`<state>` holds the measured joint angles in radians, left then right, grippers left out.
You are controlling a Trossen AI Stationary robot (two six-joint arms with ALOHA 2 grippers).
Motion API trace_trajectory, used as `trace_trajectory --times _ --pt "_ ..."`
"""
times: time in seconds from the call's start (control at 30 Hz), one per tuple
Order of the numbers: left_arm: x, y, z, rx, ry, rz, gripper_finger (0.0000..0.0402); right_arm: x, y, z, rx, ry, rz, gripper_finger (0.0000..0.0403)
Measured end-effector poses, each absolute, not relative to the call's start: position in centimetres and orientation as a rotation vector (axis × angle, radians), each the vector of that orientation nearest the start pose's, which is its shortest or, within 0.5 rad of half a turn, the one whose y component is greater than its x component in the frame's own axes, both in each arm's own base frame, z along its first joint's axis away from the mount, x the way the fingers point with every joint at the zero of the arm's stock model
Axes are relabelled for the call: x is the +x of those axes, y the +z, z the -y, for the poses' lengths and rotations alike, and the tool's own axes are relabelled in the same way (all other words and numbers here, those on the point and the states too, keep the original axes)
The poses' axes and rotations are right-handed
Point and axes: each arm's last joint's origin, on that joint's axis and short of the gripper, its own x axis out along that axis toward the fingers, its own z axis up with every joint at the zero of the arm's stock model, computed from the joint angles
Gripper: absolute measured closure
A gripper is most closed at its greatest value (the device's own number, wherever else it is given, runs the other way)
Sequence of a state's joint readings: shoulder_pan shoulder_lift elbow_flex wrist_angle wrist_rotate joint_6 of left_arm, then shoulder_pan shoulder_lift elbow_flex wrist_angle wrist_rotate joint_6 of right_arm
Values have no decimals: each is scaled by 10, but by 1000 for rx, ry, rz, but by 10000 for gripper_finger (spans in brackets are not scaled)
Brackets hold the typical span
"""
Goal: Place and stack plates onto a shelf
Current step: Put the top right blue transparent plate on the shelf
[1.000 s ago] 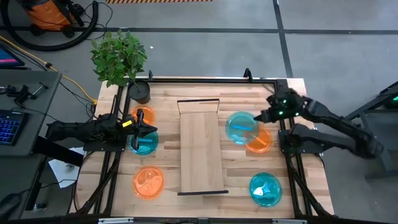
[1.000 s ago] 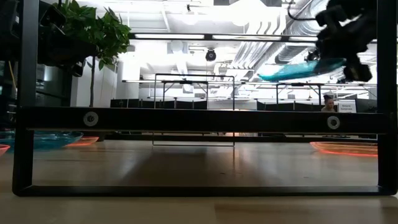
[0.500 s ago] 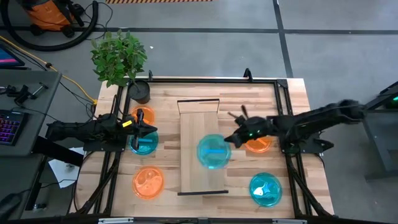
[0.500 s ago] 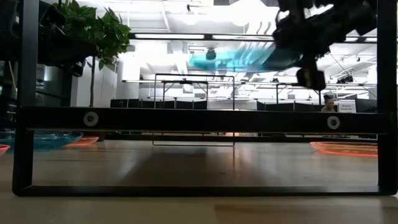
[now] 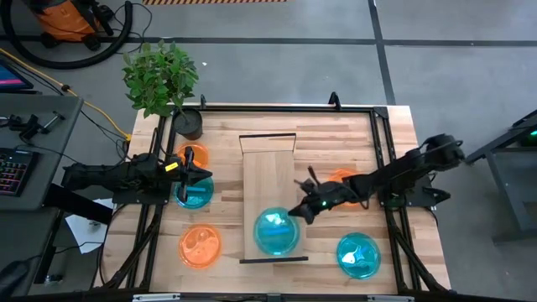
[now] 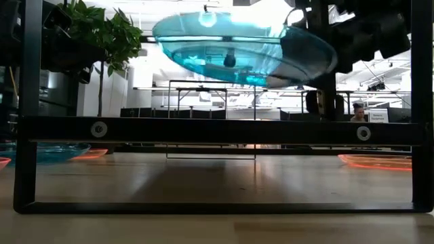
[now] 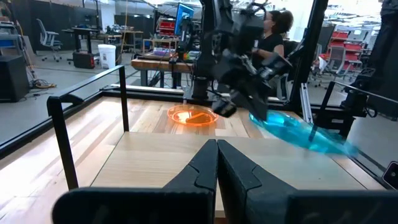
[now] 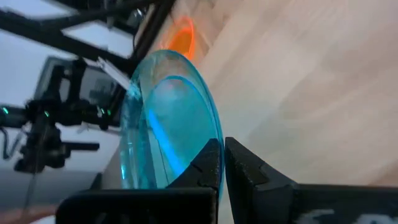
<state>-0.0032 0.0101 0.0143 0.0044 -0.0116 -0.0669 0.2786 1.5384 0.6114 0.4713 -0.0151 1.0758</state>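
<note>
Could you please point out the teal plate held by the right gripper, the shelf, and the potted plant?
Held teal plate (image 5: pixel 275 231), high view, its centre.
Shelf (image 5: pixel 268 180), high view, bare plank middle.
Potted plant (image 5: pixel 159 75), high view, leaves.

Bright ceiling lights, glare through the blurred teal plate.

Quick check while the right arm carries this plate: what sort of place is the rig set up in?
Most likely a robotics lab or open workshop: rows of workbenches and ceiling ducts behind the table, an orange shop vacuum on the concrete floor, and a keyboard on a desk beside it.
</note>
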Motion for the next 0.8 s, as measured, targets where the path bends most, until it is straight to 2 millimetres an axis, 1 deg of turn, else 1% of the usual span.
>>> trace_trajectory --times 0.17,0.27,0.37,0.6,0.8 --pt "97 168 0 -67 8 9 402 306 167 -98 939 29 -592 403" --pt "97 168 0 -67 8 9 401 318 168 -102 887 -37 -652 403" --pt "97 168 0 -67 8 9 402 329 172 -101 858 -103 -693 403" --pt "97 168 0 -67 8 9 402 335 183 -92 843 -229 -759 403" --pt "97 168 0 -67 8 9 401 334 183 -94 881 -225 -818 403"
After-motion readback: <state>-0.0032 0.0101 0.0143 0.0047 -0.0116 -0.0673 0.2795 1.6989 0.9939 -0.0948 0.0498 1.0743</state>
